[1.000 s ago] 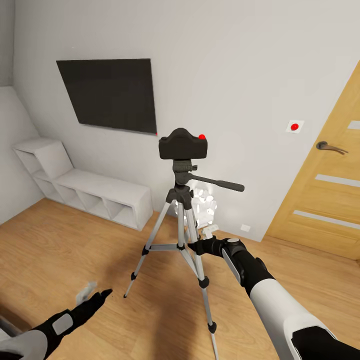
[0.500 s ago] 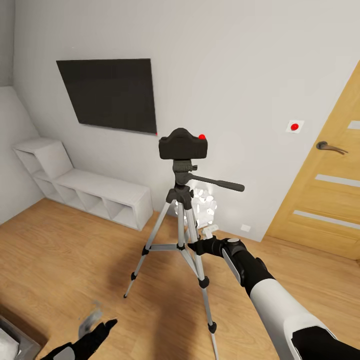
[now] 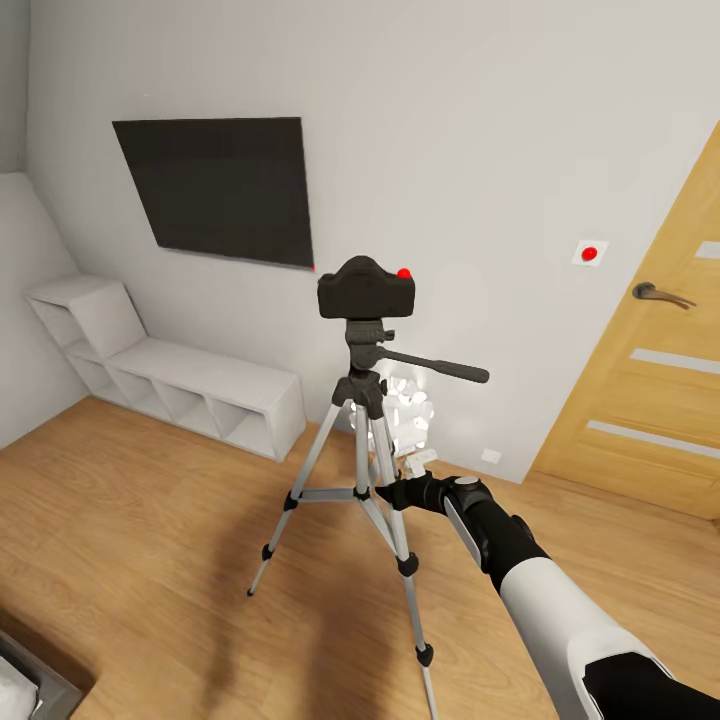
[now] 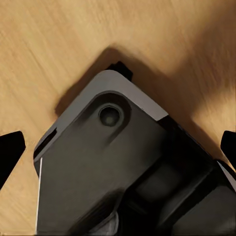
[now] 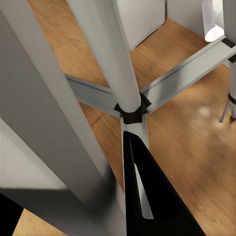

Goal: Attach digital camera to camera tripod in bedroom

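In the middle of the bedroom, in the head view, the digital camera sat on the black head of the camera tripod, red dot on top, with the long pan handle pointing out toward the oak door. The tripod stood on the light wood floor with its three silver legs splayed. Behind it hung the black wall TV, and the white cube shelf ran along the foot of the wall. A white spiky-ball lamp showed just behind the tripod's column. The right arm reached forward, and the right gripper lay against the tripod's legs at brace height; whether its fingers were spread or pressed together could not be told from there.

In the left wrist view, a dark grey angular body with a round recess lay close below over the wood floor. Two black fingertips showed at opposite edges of the picture, far apart, so the left pincer was spread and held nothing.

In the right wrist view, the tripod's silver column and its horizontal braces met at a black collar. A blurred silver leg crossed very near the lens. One black finger rose beside the lower strut; the jaw's state could not be told.
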You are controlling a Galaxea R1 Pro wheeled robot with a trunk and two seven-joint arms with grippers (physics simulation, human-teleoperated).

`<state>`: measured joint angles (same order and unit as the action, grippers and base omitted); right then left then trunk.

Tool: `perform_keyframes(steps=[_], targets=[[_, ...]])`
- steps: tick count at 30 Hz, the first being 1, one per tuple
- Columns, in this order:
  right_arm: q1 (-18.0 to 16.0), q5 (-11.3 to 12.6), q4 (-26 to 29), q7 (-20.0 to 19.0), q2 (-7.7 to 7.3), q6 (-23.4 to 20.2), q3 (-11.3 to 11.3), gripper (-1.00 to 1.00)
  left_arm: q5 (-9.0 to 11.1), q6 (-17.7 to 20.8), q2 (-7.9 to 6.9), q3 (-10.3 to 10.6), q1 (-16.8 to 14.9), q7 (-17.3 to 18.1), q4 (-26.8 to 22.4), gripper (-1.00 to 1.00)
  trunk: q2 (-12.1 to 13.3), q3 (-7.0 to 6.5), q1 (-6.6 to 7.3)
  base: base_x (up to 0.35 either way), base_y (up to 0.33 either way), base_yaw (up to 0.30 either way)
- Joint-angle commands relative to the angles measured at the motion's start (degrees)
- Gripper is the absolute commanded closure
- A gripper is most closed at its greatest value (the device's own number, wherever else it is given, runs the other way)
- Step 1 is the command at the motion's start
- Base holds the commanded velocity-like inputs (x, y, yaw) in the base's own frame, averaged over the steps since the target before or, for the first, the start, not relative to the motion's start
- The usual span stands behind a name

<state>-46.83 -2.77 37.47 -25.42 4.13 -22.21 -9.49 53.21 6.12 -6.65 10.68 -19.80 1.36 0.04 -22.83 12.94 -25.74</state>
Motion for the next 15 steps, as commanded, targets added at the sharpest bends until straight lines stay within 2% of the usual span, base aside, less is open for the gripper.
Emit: perform_keyframes(steps=[1,7,15], targets=[[0.0,-3.6,-0.6,-0.2,0.0,-0.4,-0.2,1.0,0.6,0.2,0.3,0.5,0.4,-0.4,0.0,-1.0,-0.1,0.11,-0.04,0.0,0.0,0.0],[0.0,-3.6,-0.6,-0.2,0.0,-0.4,-0.2,1.0,0.5,0.2,3.05,0.5,3.9,-2.3,0.0,-1.0,-0.1,0.11,-0.04,0.0,0.0,0.0],[0.0,-3.6,-0.7,-0.2,0.0,-0.5,-0.2,1.0,0.4,-1.2,4.48,0.5,6.7,-2.8,-0.1,-1.0,-0.1,0.11,-0.04,0.0,0.0,0.0]])
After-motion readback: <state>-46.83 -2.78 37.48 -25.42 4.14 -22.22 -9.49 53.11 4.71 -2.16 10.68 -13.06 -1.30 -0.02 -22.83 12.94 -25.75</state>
